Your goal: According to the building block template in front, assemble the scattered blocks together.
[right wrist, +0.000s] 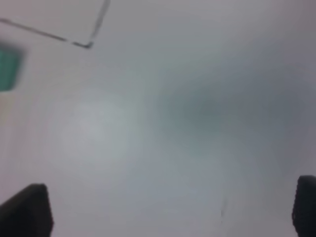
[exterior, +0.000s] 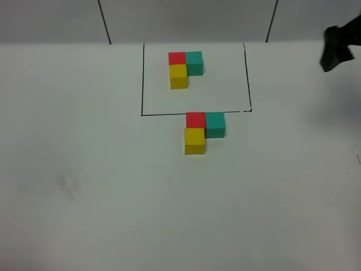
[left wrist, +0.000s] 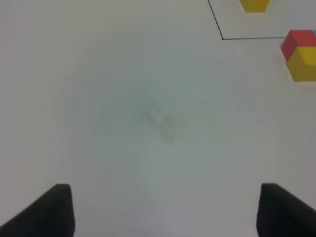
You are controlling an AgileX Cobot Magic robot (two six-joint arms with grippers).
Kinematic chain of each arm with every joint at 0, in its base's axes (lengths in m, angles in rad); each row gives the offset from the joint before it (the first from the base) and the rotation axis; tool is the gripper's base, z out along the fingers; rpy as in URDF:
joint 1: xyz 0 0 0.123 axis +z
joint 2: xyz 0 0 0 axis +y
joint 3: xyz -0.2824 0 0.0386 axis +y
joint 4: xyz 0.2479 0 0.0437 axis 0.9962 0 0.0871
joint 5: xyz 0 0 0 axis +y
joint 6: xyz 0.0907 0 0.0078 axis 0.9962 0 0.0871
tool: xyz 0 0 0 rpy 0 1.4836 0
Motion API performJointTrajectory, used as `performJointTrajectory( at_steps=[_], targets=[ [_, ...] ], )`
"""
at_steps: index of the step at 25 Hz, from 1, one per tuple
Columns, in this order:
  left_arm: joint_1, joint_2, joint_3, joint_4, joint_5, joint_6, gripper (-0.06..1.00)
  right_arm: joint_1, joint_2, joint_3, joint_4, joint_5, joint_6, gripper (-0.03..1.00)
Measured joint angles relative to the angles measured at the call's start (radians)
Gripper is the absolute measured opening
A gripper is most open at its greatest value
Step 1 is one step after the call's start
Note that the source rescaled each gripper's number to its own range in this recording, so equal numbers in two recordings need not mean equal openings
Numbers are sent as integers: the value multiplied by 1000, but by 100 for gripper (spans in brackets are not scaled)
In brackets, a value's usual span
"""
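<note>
While both sets of fingers stand spread wide over bare worktop [exterior: 113, 197], neither holds anything. Left fingers [left wrist: 163, 210] show as two dark tips with a broad gap of white surface between them; ahead of them and off toward one side lie the red block [left wrist: 297, 42] and the yellow block [left wrist: 302, 64], touching each other, well apart from the tips. Beyond those, a corner of the black outline [left wrist: 222, 37] shows.

Right fingers [right wrist: 170, 210] are likewise far apart, blurred, with the teal block [right wrist: 10, 69] ahead and well off to one side, near a corner of the same outline.

From the high camera, the scattered blocks [exterior: 203, 131] sit together in an L: red at the back touching the outline's near edge, teal just beside it, yellow in front of red. Their layout matches the building block template [exterior: 185, 68], which lies inside the outline. A dark part of the right arm [exterior: 338, 48] shows at the far right edge, well clear of both clusters; its tips cannot be made out there.
</note>
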Motion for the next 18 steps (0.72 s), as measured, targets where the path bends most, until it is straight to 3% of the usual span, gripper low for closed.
performJointTrajectory(
  at_steps=[8,13,18],
  targets=[
    [0,0,0,0,0,0,77,-232,-391,419,-40,-61,41,100],
    [0,0,0,0,0,0,77,-219,-630,609,-51,-77,45,100],
    [0,0,0,0,0,0,77,-133,-858,769,-50,-93,45,100]
  ],
)
